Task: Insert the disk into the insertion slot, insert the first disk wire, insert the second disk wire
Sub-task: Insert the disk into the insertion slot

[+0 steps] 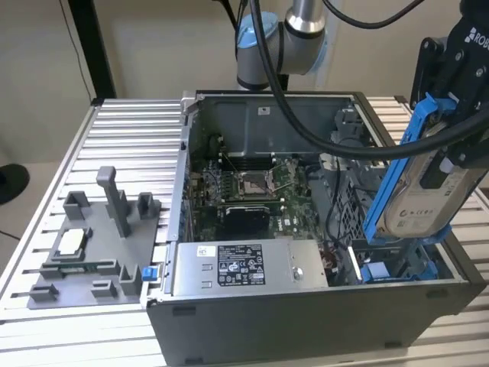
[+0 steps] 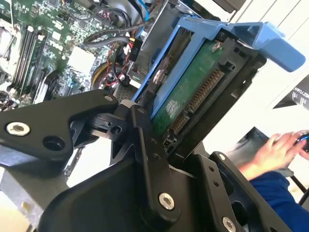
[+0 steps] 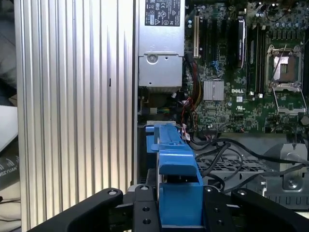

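One disk (image 1: 416,202): silver-grey, pale-labelled, blue-framed. Gripper (image 1: 447,130) clenched on it, held tilted above the insertion slot (image 1: 397,260).

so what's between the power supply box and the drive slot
Red and black wires lie there, short of the insertion slot, in the exterior view.

You have the fixture tray (image 1: 92,256) on the table (image 1: 130,130), at the exterior view's left of the case (image 1: 306,321). Inside, the power-supply box (image 1: 244,267) lies near, the motherboard (image 1: 244,191) behind it; the disk (image 1: 420,202) hangs above the insertion slot (image 1: 405,264).
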`<action>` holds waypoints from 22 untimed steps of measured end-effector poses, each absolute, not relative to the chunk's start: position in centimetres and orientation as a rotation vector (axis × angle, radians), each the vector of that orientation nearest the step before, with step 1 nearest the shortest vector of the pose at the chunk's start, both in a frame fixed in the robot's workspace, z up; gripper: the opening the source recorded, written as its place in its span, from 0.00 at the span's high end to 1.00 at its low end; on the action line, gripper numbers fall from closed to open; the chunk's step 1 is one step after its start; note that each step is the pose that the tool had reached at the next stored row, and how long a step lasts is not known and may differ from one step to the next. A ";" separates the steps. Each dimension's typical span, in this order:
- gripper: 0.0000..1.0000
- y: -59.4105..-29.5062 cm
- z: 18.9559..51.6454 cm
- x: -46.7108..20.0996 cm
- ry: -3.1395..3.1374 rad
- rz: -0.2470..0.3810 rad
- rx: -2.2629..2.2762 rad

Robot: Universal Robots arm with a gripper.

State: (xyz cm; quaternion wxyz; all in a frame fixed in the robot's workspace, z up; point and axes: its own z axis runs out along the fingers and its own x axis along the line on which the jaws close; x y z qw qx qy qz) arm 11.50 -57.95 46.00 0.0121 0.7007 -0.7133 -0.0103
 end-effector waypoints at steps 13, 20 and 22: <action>1.00 -58.1 45.2 11.6 -2.229 -0.045 2.190; 1.00 -58.0 44.6 11.6 -2.247 -0.076 2.211; 1.00 -58.1 44.3 11.6 -2.249 -0.071 2.214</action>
